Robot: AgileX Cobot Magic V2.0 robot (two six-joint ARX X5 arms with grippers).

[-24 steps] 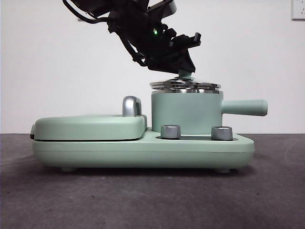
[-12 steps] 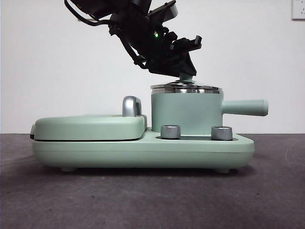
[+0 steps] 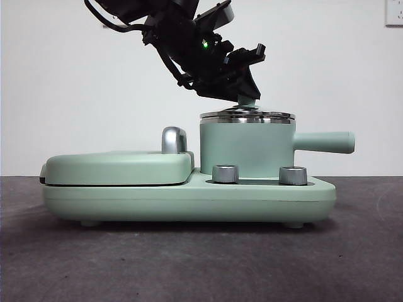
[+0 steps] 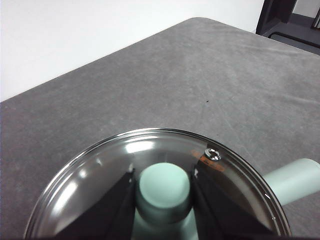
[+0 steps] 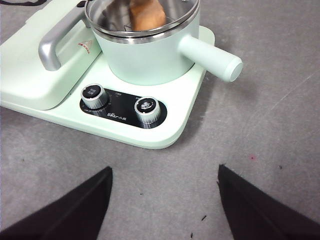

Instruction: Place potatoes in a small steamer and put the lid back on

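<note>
Left hand (image 4: 164,200): clenched on glass lid (image 4: 100,170) knob, lid seated level directly atop small steamer (image 3: 245,148). Right hand (image 5: 165,200): released, waiting apart.

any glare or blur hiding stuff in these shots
Left wrist view: bright reflections streak the glass lid, so the pot's contents barely show; the knob is slightly soft. Right wrist view: sharp, potato visible through the glass. Front view: the left gripper is a dark silhouette against the white wall.
</note>
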